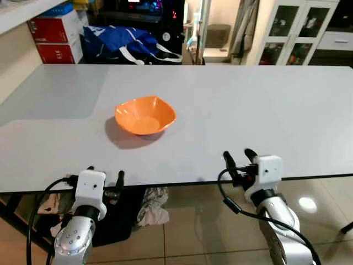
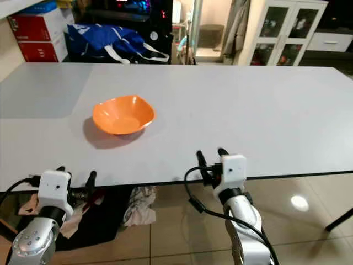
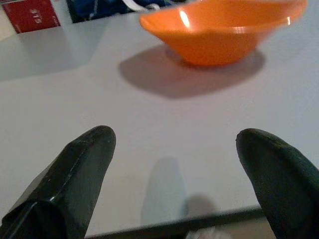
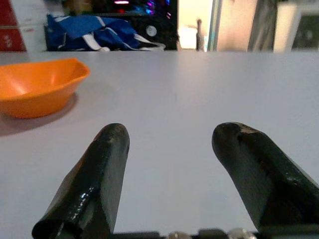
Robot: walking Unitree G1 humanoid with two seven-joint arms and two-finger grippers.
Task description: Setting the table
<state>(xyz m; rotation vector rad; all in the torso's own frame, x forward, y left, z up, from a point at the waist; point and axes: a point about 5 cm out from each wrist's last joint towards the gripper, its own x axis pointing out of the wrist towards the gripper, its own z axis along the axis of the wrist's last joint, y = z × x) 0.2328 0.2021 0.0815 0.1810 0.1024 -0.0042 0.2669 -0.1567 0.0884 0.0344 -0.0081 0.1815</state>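
— Two hands, both doing nothing? Where are they sitting?

— Both are hovering at the near edge of the table (image 1: 265,105). The left hand (image 1: 105,178) is holding its two black fingers (image 3: 79,169) spread wide apart, with nothing between them. The right hand (image 1: 239,158) is doing the same, its fingers (image 4: 97,174) parted and bare, its tips just reaching over the table's near rim.

— And what are they pointing at?

— An orange bowl (image 1: 145,115) is standing upright on the white top, well beyond both hands, nearer the left one than the right. It is sitting alone, touching nothing, and it is looking empty from above.

— Anything behind it?

— Past the far edge a blue bag (image 1: 118,41) is lying beside red boxes (image 1: 55,36), and a white glass-fronted cabinet (image 1: 298,30) is standing off to the right. Under the table some crumpled cloth (image 1: 151,205) is lying on the tiled floor (image 1: 193,237).

— So which step is in hand?

— I am judging it to be either the moment after placing the bowl or the approach to it; the frames are not settling which. The setting is looking barely begun, with one piece laid.

— What is the next move calling for?

— If the bowl needs shifting, the left hand is better placed: reaching forward over the edge, staying open, and closing on the rim without tipping it.
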